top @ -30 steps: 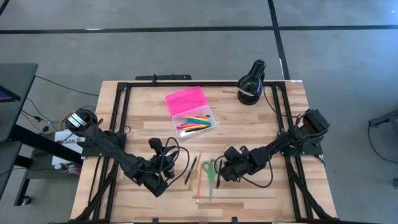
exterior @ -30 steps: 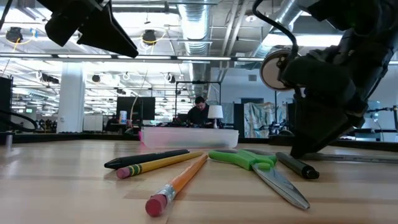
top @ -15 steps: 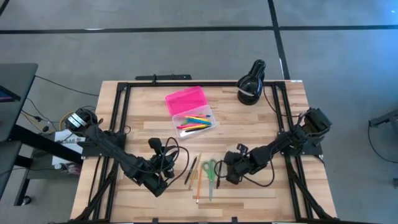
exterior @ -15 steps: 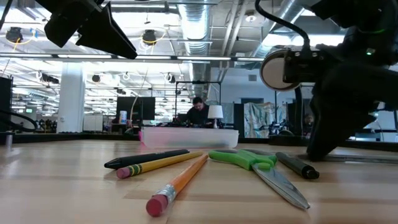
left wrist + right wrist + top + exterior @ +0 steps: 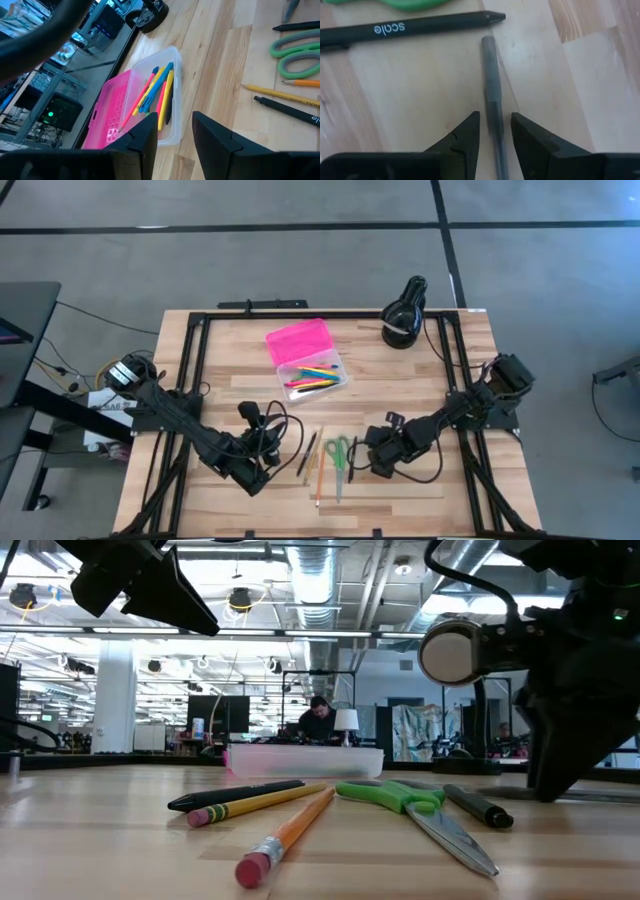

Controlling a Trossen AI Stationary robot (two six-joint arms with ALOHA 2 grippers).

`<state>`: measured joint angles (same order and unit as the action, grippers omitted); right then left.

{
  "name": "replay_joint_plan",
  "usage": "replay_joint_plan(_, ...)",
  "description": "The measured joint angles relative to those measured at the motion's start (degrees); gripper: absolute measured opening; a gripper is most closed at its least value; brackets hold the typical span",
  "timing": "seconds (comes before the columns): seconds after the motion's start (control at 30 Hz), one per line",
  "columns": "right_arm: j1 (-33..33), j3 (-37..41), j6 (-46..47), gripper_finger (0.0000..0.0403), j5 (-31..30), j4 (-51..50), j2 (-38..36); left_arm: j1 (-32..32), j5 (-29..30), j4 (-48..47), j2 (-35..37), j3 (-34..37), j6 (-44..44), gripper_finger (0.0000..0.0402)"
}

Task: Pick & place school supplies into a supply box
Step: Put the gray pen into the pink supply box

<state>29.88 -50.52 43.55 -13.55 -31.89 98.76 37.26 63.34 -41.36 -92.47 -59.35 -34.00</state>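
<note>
The supply box stands open on the far middle of the table, pink lid (image 5: 298, 340) beside its clear base (image 5: 316, 374), which holds several colored pens (image 5: 159, 92). Green-handled scissors (image 5: 338, 454), an orange pencil (image 5: 290, 835), a yellow pencil (image 5: 255, 805) and black pens (image 5: 478, 807) lie flat near the near edge. My right gripper (image 5: 494, 117) is open and low over the table just right of the scissors, its fingers on either side of a thin grey pen (image 5: 491, 85) that lies along them. My left gripper (image 5: 175, 117) hovers open, left of the supplies.
A black rounded object with a white band (image 5: 404, 315) sits at the far right of the table. Black frame rails (image 5: 196, 370) run along the table's sides. A person (image 5: 320, 720) sits in the room beyond. Bare wood lies between the box and the loose supplies.
My right gripper has slid low over the table toward the right edge, away from the scissors. The supplies and the box have stayed where they were.
</note>
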Motion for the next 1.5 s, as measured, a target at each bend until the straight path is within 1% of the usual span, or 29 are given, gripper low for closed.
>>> replay_joint_plan(0.13, -0.4, 0.0, 0.0, 0.0107, 1.1, -1.2, 0.0, 0.0, 0.0, 0.0, 0.0, 0.0, 0.0, 0.0116)
replay_joint_plan(0.37, -3.9, -0.1, -0.3, 0.0107, 7.8, -2.8, -0.1, 0.0, 0.0, 0.0, 0.0, 0.0, 0.0, 0.0116)
replay_joint_plan(0.5, -5.1, -0.1, -2.6, 0.0107, 8.7, -3.0, -0.1, 0.0, 0.0, -0.1, 0.0, 0.0, 0.0, 0.0116)
replay_joint_plan(0.6, -5.3, -0.1, -3.5, 0.0103, 8.7, -3.0, 0.0, 0.0, 0.0, -0.1, 0.0, 0.0, 0.0, 0.0116)
replay_joint_plan(0.67, -5.3, 0.0, -4.0, 0.0093, 8.6, -3.0, 0.0, 0.0, 0.0, -0.1, 0.0, 0.0, 0.0, 0.0116)
replay_joint_plan(0.9, -5.2, 0.0, -6.1, 0.0030, 7.8, -3.5, 0.0, 0.0, 0.0, -0.1, 0.0, 0.0, -0.1, 0.0116)
replay_joint_plan(1.0, -5.2, 0.0, -6.7, 0.0009, 7.6, -3.5, 0.0, 0.0, 0.0, -0.1, 0.0, 0.0, -0.1, 0.0116)
replay_joint_plan(1.07, -5.2, 0.0, -6.7, 0.0006, 7.6, -3.5, 0.0, 0.0, 0.0, -0.2, 0.0, 0.0, -0.1, 0.0116)
replay_joint_plan(1.17, -5.2, 0.0, -6.7, 0.0016, 7.5, -3.5, 0.0, 0.0, 0.0, -0.2, 0.0, 0.0, -0.1, 0.0116)
replay_joint_plan(1.3, -5.2, 0.1, -9.2, 0.0023, 6.5, -3.4, 0.1, 0.0, 0.0, -0.4, 0.0, 0.0, -0.1, 0.0116)
replay_joint_plan(1.5, -5.1, 0.0, -14.4, 0.0005, 4.8, -2.9, 0.1, 0.0, 0.0, -3.5, 0.0, 0.0, -2.7, 0.0116)
